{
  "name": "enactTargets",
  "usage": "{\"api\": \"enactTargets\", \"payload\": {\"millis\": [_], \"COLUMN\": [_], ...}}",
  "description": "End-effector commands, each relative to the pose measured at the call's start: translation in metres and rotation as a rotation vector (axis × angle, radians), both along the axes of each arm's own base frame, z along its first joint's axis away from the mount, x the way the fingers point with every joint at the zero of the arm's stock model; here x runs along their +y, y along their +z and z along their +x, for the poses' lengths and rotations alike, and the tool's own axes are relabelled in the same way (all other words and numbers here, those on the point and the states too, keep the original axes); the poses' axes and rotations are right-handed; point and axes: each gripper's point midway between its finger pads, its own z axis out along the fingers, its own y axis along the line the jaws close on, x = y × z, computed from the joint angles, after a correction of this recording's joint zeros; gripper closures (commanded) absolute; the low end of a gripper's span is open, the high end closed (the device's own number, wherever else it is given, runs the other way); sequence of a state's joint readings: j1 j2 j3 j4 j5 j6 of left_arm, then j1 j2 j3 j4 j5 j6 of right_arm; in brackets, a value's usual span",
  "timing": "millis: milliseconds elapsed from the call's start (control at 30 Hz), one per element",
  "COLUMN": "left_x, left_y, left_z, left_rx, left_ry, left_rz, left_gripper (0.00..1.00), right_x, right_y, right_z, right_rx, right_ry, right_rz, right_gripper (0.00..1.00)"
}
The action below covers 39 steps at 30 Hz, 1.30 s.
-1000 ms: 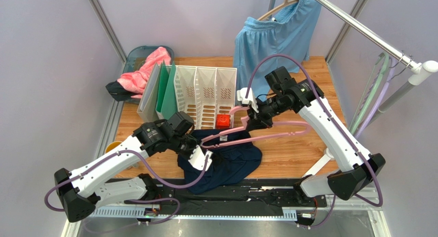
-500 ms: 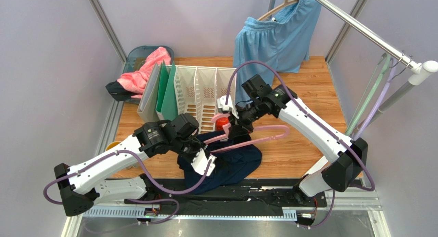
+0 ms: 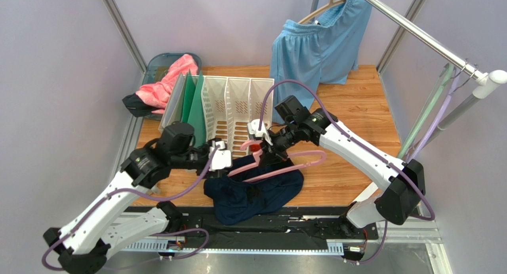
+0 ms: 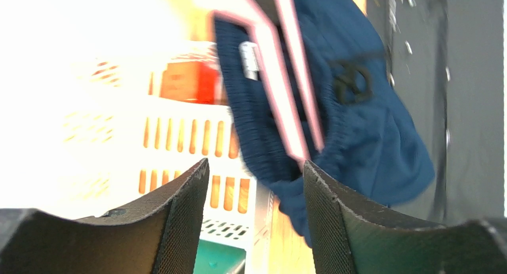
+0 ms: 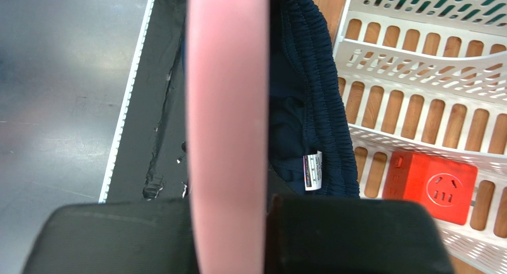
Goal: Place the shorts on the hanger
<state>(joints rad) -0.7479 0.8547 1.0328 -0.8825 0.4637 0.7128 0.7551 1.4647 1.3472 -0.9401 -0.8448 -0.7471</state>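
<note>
Just beside gaping left hand (image 4: 254, 166), shorts (image 4: 369, 137); hanger (image 3: 297, 163) in right hand (image 3: 266, 146).

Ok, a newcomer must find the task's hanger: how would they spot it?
In front of the white slotted rack lie dark navy shorts. Across them runs the hanger, held in the right arm's fingers: thin pink plastic, unlike the wooden hanger behind.

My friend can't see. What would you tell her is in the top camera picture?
The right gripper holds a pink hanger over navy shorts at the near edge of a wooden table. The left gripper is open beside them.
</note>
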Motion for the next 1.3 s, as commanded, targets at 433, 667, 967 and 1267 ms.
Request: {"api": "enactTargets", "payload": {"millis": [433, 667, 967, 1267], "left_x": [-0.053, -0.055, -0.034, -0.032], "left_y": [-0.014, -0.028, -0.038, -0.033], "left_z": [0.0, -0.008, -0.022, -0.025], "left_rx": [0.37, 0.458, 0.354, 0.326], "left_ry": [0.044, 0.027, -0.011, -0.045], "left_rz": [-0.189, -0.169, -0.138, -0.143], "left_gripper": [0.35, 1.0, 1.0, 1.0], "right_x": [0.015, 0.013, -0.015, -0.042], "right_y": [0.039, 0.041, 0.086, 0.028], "right_z": [-0.005, -0.002, 0.008, 0.036], "right_rx": [-0.102, -0.102, 0.064, 0.222], "right_ry": [0.053, -0.009, -0.277, -0.568], "right_rz": [0.205, 0.203, 0.214, 0.001], "right_gripper": [1.0, 0.94, 0.2, 0.3]}}
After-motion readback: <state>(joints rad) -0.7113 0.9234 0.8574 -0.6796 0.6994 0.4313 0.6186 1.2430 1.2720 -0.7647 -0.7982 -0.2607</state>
